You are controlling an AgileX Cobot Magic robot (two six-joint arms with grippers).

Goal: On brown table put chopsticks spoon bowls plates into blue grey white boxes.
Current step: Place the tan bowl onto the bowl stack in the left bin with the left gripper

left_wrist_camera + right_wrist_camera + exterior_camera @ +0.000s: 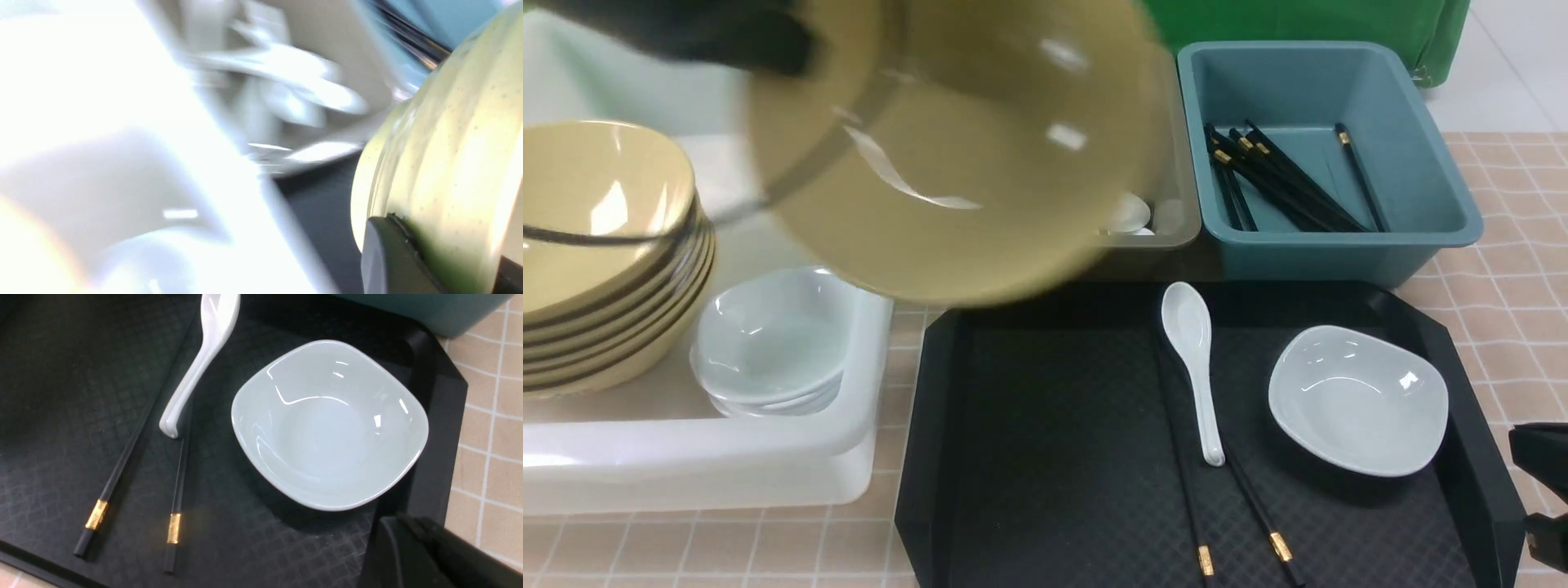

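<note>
Tilted tan bowl (956,147), aloft, blurred

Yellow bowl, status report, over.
Left gripper shut on yellow bowl, held high beside white box. Right gripper shut, by black tray edge. Nothing visibly blocking.

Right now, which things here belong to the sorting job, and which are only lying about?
Job: yellow bowl, spoon, loose chopsticks, white bowl, blue box, grey box, white box, black tray.

Lying about: green object behind the boxes.
</note>
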